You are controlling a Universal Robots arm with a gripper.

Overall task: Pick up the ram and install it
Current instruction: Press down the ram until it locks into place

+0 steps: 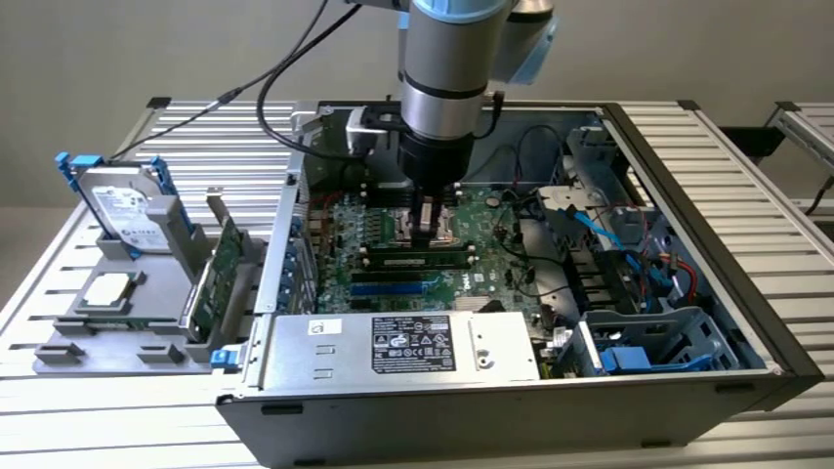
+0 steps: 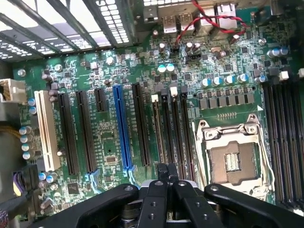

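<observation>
On the exterior view I have the gripper (image 1: 429,233) down inside the open computer case (image 1: 729,322), its tip on the ram (image 1: 420,261), which lies seated in a slot on the motherboard (image 1: 489,259). The white label on the power supply (image 1: 412,344) carries print I cannot read. A hard drive (image 1: 124,208) stands on the grey tray (image 1: 92,337) at the exterior view's left.

On the wrist view I see the fingers (image 2: 167,176) pressed together, jaws closed, above the ram (image 2: 157,130) in its slot beside the CPU socket (image 2: 233,159).
</observation>
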